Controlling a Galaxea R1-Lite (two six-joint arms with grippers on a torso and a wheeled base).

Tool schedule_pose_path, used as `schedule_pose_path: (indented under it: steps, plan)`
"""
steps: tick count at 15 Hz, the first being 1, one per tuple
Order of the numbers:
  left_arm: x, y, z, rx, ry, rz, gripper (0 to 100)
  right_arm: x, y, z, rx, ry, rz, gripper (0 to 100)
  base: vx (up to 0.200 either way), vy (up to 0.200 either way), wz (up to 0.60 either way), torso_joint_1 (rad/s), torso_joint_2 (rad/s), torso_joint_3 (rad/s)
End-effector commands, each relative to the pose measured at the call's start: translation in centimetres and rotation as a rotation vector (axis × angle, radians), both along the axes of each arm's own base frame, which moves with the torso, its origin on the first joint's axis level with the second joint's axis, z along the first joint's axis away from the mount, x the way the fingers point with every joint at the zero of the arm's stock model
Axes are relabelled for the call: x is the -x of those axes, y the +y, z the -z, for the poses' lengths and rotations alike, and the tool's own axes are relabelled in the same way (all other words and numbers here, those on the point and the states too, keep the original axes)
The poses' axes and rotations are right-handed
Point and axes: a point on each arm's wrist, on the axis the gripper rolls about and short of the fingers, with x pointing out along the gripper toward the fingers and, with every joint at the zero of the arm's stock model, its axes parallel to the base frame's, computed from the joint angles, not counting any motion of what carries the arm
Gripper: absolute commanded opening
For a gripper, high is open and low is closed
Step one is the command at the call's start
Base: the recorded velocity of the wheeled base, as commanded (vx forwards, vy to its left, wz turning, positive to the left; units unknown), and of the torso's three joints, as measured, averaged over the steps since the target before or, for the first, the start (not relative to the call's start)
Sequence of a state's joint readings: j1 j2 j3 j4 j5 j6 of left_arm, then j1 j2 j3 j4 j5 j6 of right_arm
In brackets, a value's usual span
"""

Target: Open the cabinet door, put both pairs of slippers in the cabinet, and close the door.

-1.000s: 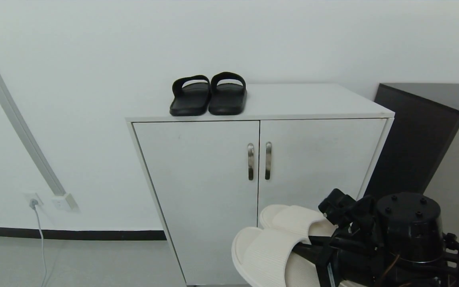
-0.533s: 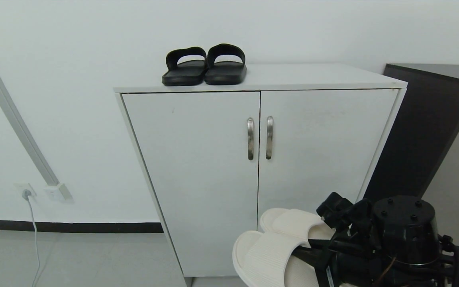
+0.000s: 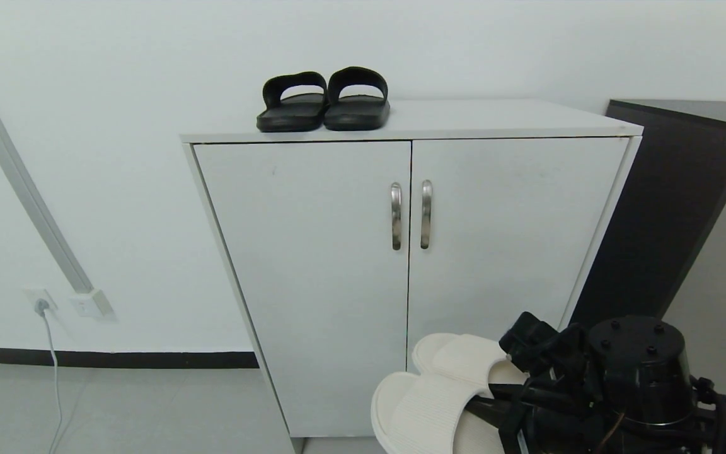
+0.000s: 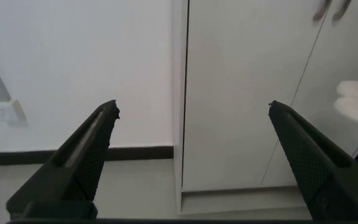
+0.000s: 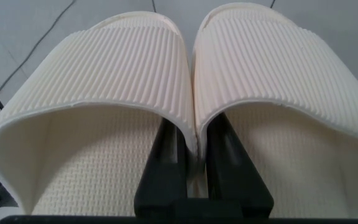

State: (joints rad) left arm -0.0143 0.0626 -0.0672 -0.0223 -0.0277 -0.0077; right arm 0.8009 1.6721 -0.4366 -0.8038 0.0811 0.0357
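A white two-door cabinet [image 3: 312, 277] stands against the wall, both doors closed, with two metal handles [image 3: 396, 215] at the middle seam. A pair of black slippers [image 3: 324, 101] sits on its top at the left. My right gripper [image 5: 194, 155] is low in front of the right door, shut on the inner straps of a pair of cream slippers [image 3: 438, 391], which also show close up as cream slippers [image 5: 185, 93]. My left gripper [image 4: 191, 112] is open and empty, facing the cabinet's left edge [image 4: 180, 93] near the floor.
A dark cabinet [image 3: 672, 208] stands right of the white one. On the wall at the left are a slanted cable duct [image 3: 16, 176], a socket [image 3: 38, 302] and a hanging cord. Bare grey floor [image 3: 117, 410] lies left of the cabinet.
The head camera has dropped and come closer, so the cabinet sits higher and larger in view. The right gripper still holds the cream slippers in the same pose.
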Motion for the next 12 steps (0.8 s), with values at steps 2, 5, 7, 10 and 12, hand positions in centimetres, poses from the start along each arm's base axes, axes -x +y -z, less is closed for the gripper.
schedule_pose_path:
  steps: [2, 5, 7, 10, 12]
  plan:
    - [-3.2, -0.4, -4.2, 0.0, 0.098, 0.174, 100, 0.0, 0.1, 0.3, 0.001, 0.0, -0.005, 0, 0.0, 0.0, 0.0, -0.006, 0.03, 0.04]
    - [-7.3, -1.0, -6.6, 0.003, 0.123, 0.323, 100, 0.1, 0.0, 0.4, -0.002, -0.001, -0.006, 0, 0.0, 0.0, 0.0, 0.0, 0.0, 0.0]
    - [-9.5, -1.4, -8.5, 0.005, 0.107, 0.407, 100, 0.3, 0.0, 0.5, 0.004, 0.004, -0.013, 0, 0.0, 0.0, 0.0, 0.0, 0.0, 0.0]
    - [-12.4, -3.1, -11.4, -0.002, 0.092, 0.569, 100, 0.3, 0.1, 0.5, 0.0, 0.009, -0.016, 0, 0.0, 0.0, 0.0, 0.0, 0.0, 0.0]
    - [-14.5, -5.1, -13.0, -0.009, 0.104, 0.68, 100, 0.4, 0.1, 0.6, -0.003, 0.014, -0.015, 0, 0.0, 0.0, 0.0, 0.0, 0.0, 0.0]
